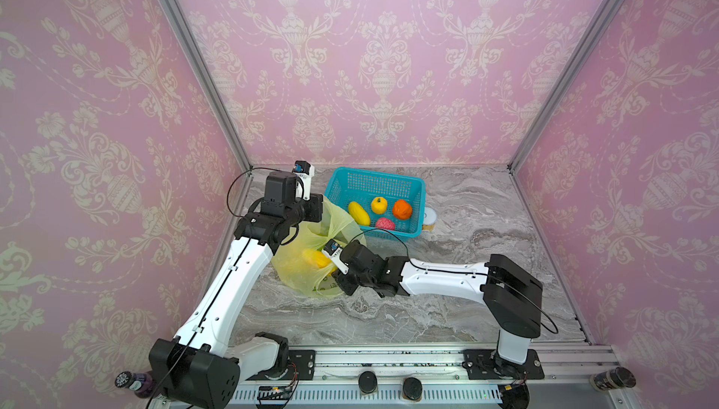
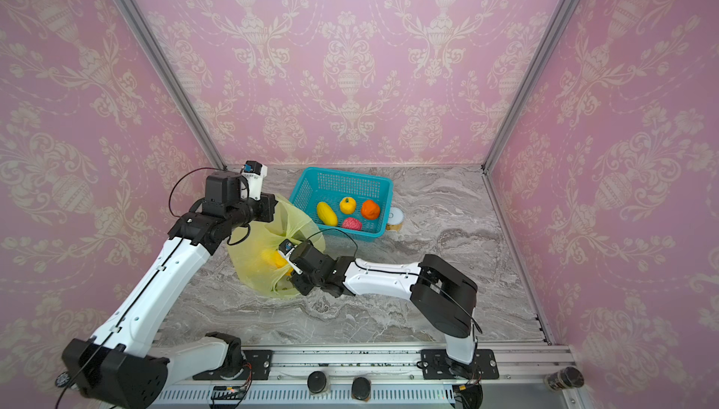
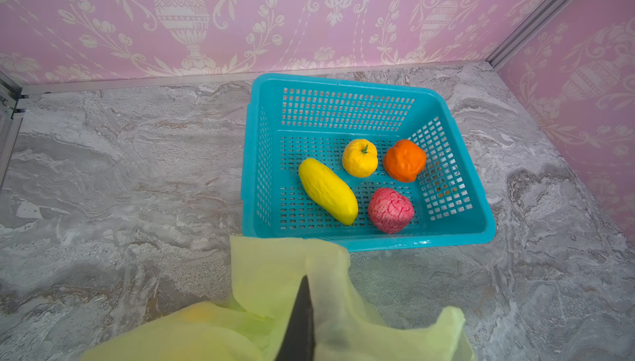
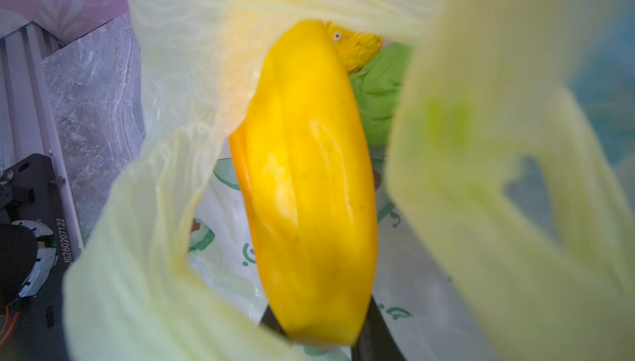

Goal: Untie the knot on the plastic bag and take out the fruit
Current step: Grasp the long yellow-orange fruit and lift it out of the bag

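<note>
Gripping the long yellow fruit (image 4: 309, 177) near one end, inside the plastic bag (image 1: 299, 267), with the fingers of the right gripper (image 4: 319, 335) closed part-way against both its sides. Shares the open mouth with a green fruit (image 4: 378, 101) and another yellow fruit (image 4: 357, 50) just behind. Pinches the bag's raised edge in the left gripper (image 3: 301, 307), fingers fully closed on the film, holding the mouth up just beside the teal basket (image 3: 343, 82).

Judged liable to slip: smooth, tapering skin and a hold at one end only, so may pivot or squirt free on lifting. May catch the loose film and the slack handle loop (image 4: 532, 256) draped close over it, dragging the bag along or pulling the edge out of the left gripper. Would then drop the mouth shut over the right gripper. May also push the neighbouring fruit deeper.

Sits on a grey marble-patterned surface (image 1: 467, 271), along with the basket holding four pieces: long yellow (image 3: 328, 191), round yellow-orange (image 3: 359, 157), orange (image 3: 404, 160), pink-red bumpy (image 3: 390, 210). Shows a small round can (image 1: 430, 218) just beside the basket's right wall in both top views. Closed in on three sides by pink urn-patterned wallpaper (image 1: 389, 57) between aluminium posts (image 1: 194, 57), with both arm bases on a rail (image 1: 389, 360) at the near edge.
</note>
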Action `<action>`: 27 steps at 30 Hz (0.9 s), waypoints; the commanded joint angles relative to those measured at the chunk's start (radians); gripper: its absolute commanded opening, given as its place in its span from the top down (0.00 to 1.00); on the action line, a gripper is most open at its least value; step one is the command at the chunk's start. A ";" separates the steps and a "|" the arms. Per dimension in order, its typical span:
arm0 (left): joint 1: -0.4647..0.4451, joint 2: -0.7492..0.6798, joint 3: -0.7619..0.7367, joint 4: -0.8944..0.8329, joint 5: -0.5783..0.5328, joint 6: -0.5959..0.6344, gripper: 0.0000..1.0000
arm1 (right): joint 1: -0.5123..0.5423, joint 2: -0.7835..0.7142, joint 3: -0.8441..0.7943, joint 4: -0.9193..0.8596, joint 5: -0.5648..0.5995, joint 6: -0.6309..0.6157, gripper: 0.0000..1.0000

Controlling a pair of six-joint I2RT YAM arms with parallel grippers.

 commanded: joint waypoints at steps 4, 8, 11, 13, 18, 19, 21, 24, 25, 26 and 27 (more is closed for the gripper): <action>0.012 -0.006 0.000 -0.003 0.003 -0.015 1.00 | 0.001 -0.103 -0.121 -0.056 0.198 0.024 1.00; 0.012 -0.012 0.000 -0.010 -0.026 -0.010 1.00 | 0.001 -0.209 -0.208 -0.032 0.199 0.013 1.00; 0.014 -0.009 -0.001 -0.009 -0.036 -0.010 1.00 | 0.001 -0.320 -0.274 -0.011 0.190 0.012 1.00; 0.014 -0.002 0.002 -0.011 -0.034 -0.011 1.00 | 0.001 -0.411 -0.318 0.011 0.167 0.009 1.00; 0.014 0.000 0.002 -0.011 -0.032 -0.013 1.00 | -0.002 -0.639 -0.448 0.126 0.094 0.003 1.00; 0.014 -0.001 0.001 -0.010 -0.034 -0.013 1.00 | -0.003 -0.671 -0.464 0.139 0.085 0.004 1.00; 0.014 0.002 0.002 -0.009 -0.027 -0.017 1.00 | -0.007 -0.737 -0.490 0.157 0.091 0.003 1.00; 0.014 0.008 0.004 -0.009 -0.014 -0.022 1.00 | -0.022 -0.817 -0.530 0.183 0.159 0.004 1.00; 0.014 0.008 0.005 -0.010 -0.014 -0.022 1.00 | -0.035 -0.838 -0.543 0.195 0.172 0.006 1.00; 0.013 0.007 0.005 -0.010 -0.015 -0.022 1.00 | -0.055 -0.861 -0.559 0.211 0.175 0.013 1.00; 0.014 0.007 0.004 -0.010 -0.015 -0.022 1.00 | -0.086 -0.880 -0.570 0.220 0.176 0.030 1.00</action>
